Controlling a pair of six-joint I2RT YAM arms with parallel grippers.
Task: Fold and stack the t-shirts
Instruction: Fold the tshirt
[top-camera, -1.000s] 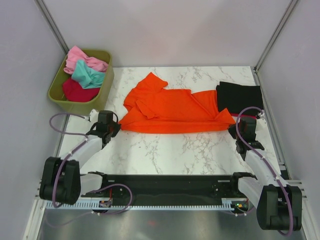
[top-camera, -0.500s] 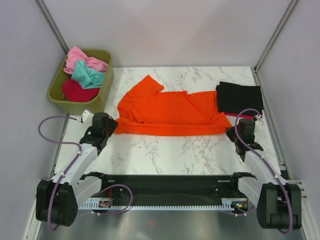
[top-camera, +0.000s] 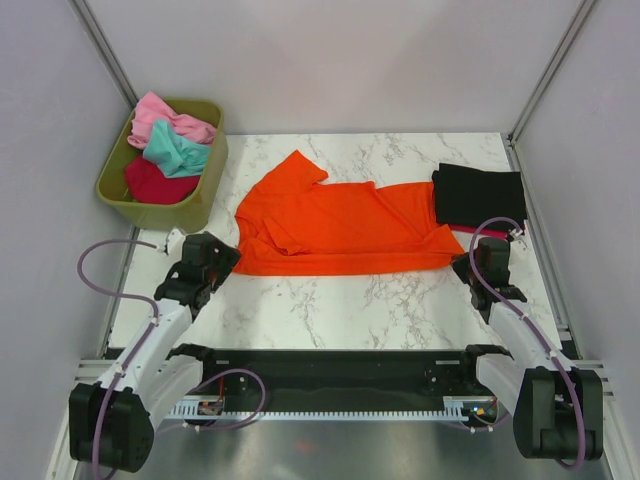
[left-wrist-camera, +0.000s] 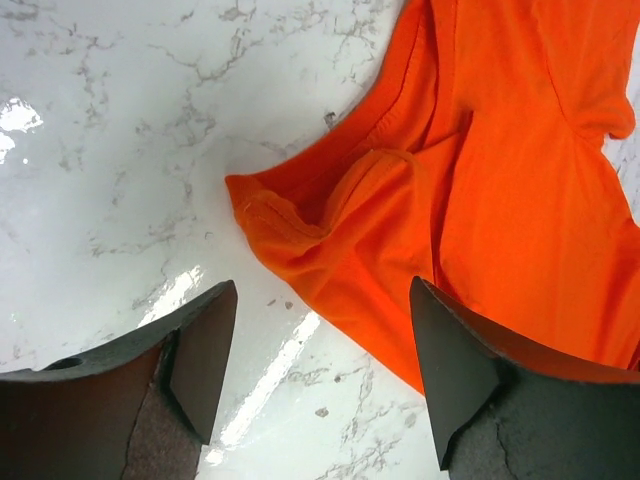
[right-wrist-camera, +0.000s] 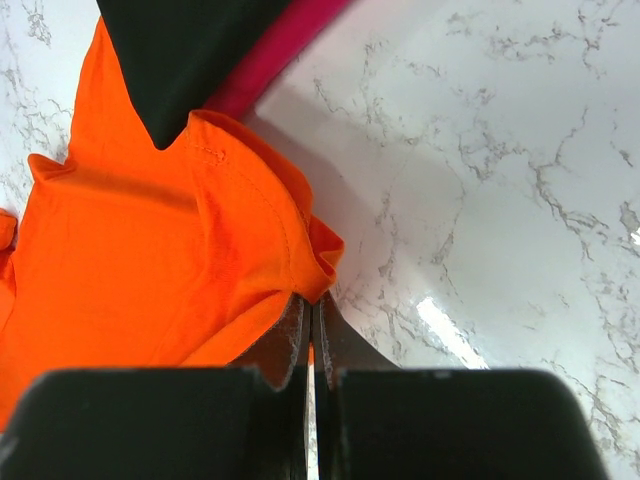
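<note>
A large orange t-shirt (top-camera: 340, 225) lies spread across the middle of the marble table (top-camera: 330, 300). My left gripper (top-camera: 216, 264) hangs open just off its near-left corner; in the left wrist view that rumpled orange t-shirt corner (left-wrist-camera: 300, 235) lies ahead of the wide-apart left gripper (left-wrist-camera: 322, 300), untouched. My right gripper (top-camera: 466, 262) is shut on the shirt's near-right corner, and the right wrist view shows the right gripper (right-wrist-camera: 312, 302) pinching the orange t-shirt hem (right-wrist-camera: 320, 265). A folded black t-shirt (top-camera: 480, 195) rests on a crimson one (right-wrist-camera: 270, 55) at the right.
An olive-green bin (top-camera: 150, 207) stands at the back left, holding pink (top-camera: 165, 115), teal (top-camera: 178, 150) and dark red (top-camera: 155, 182) shirts. Frame posts and grey walls close in the sides and back. Purple cables loop beside both arms.
My left gripper opened and let go of the orange shirt's left corner, then drew back slightly toward me. The shirt was pulled out flatter to the left. The right gripper kept its pinch.
</note>
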